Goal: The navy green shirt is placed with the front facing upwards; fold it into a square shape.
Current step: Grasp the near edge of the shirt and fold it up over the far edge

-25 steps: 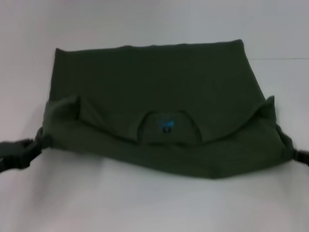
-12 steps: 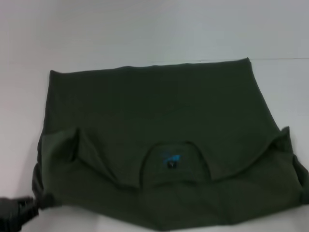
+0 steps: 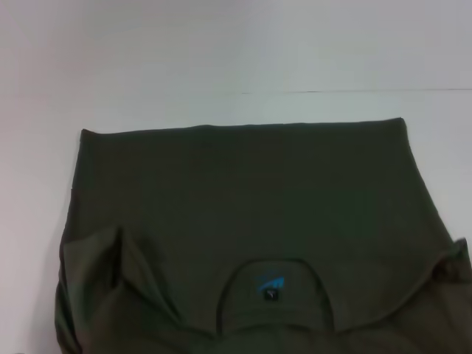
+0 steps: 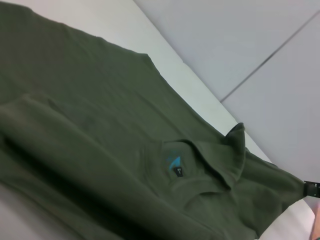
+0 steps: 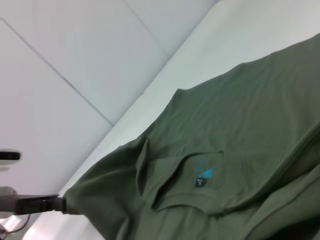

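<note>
Here, in the head view, the navy green shirt (image 3: 243, 199) fills the lower two thirds of the frame on the white table (image 3: 221, 51). Its long axis runs left to right. A straight edge lies across the upper part of the frame, running from the left side to the upper right. The neck opening sits at bottom centre, with the small blue-and-black label (image 3: 269, 287) inside it, so the collar end points toward the bottom of the frame. A sleeve flap stands up in folds at lower left, and another bunches at the right edge. The cloth runs off the bottom of the frame. Neither gripper shows in this view.

In the left wrist view the shirt (image 4: 90, 125) stretches on a diagonal from upper left to lower right. The label (image 4: 173, 165) sits just right of centre, inside the curved neckline. Beyond it a sleeve corner peaks upward, and the fabric narrows to a point at the right edge. There it meets a sliver of the right gripper (image 4: 311, 188). So little of that tool is in frame that I cannot tell how it is set. A pale strip of table (image 4: 125, 25) borders the shirt at the top.

In the right wrist view the shirt (image 5: 250, 115) spreads from the right side down to lower left, with the label (image 5: 202, 178) below centre. At lower left the cloth is drawn out to a taut corner, and the left gripper (image 5: 55, 203) is clamped on that corner.
</note>
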Robot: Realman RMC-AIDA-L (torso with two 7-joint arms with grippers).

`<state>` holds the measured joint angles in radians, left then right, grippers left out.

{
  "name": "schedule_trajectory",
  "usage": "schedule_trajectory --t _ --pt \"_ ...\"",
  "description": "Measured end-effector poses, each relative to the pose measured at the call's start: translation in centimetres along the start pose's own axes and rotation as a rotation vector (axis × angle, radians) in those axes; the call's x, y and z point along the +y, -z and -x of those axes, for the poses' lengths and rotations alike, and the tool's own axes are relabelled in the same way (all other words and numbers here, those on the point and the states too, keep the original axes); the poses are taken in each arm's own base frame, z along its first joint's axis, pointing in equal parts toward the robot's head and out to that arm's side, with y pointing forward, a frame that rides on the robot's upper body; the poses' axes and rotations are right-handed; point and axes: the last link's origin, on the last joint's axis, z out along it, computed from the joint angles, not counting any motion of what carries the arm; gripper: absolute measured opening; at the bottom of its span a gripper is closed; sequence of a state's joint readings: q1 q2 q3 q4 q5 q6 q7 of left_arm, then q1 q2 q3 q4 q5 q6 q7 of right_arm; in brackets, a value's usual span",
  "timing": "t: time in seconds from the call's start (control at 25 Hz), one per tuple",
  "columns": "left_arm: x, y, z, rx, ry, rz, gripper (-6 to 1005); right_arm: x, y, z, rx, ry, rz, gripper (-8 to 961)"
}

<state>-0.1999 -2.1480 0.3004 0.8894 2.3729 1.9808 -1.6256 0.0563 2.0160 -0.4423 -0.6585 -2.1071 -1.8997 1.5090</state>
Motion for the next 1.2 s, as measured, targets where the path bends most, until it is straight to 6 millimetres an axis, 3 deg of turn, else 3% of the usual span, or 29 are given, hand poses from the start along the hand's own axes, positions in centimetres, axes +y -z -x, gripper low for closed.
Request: schedule_trajectory --t 0.12,0.24,0.44,0.72,1.04,1.2 --pt "0.0 0.1 0.0 -0.006 0.004 -0.002 18 0.1 0.3 -0.2 -0.013 -0.012 -0.007 32" --pt "-0.3 0.2 -0.3 0.001 0.001 -0.013 18 -0.2 0.6 0.8 -0.060 -0.001 -0.020 32" --pt "-1.3 1.3 -2.4 0.065 -0.013 -0.066 17 -0.5 0.7 1.7 -0.076 0.014 -0.027 32" --pt "-1.4 1.2 -3.9 0.067 -0.032 -0.051 17 -0.7 0.9 2.4 -0.116 0.021 -0.041 32" --pt "-1.7 1.2 -7.0 0.109 -0.061 -0.045 16 -1.3 0.7 5.0 -0.157 0.047 -0.033 31" --pt "-1.9 1.4 -8.8 0.177 -0.098 -0.055 16 -1.7 0.3 7.2 -0.184 0.077 -0.027 31"
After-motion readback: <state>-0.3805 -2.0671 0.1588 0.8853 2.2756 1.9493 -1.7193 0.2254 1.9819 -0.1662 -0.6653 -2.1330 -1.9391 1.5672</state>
